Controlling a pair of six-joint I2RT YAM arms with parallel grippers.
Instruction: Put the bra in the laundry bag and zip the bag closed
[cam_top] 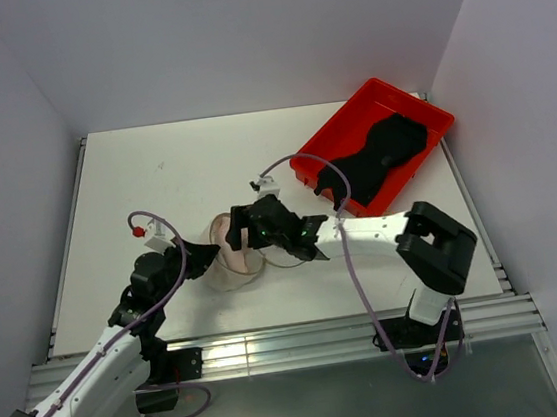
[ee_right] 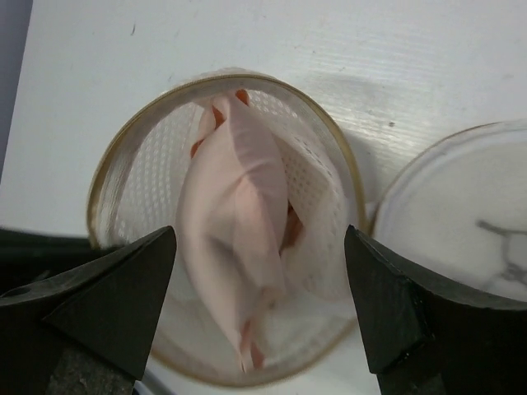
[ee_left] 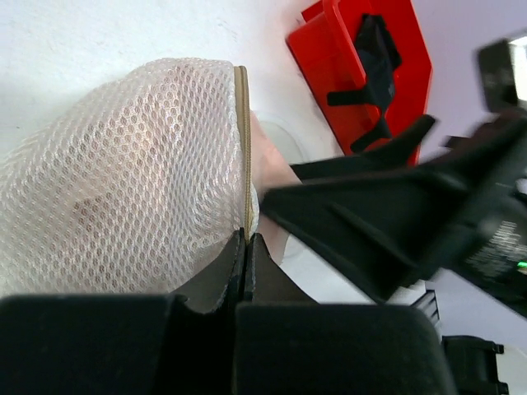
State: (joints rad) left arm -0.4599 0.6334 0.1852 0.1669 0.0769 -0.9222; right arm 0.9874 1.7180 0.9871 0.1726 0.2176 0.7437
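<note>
Bra [ee_right: 239, 239] was seen upright inside the laundry bag [ee_right: 107, 173], its rim pinched by the left claw [ee_left: 247, 247]. With the right claw [ee_right: 259, 239] released, protruding fabric could be snagged during zipping.

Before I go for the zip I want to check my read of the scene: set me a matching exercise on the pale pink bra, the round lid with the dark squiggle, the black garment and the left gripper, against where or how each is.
Things:
1. pale pink fabric bra
2. flat round white lid with dark squiggle
3. black cloth garment
4. left gripper

Places or states:
A. lying in the red plastic tray
B. shut on the bag's rim
C. inside the white mesh laundry bag
D. open, beside the bag's mouth

Pairs: 1-C, 2-D, 3-A, 4-B.
</note>
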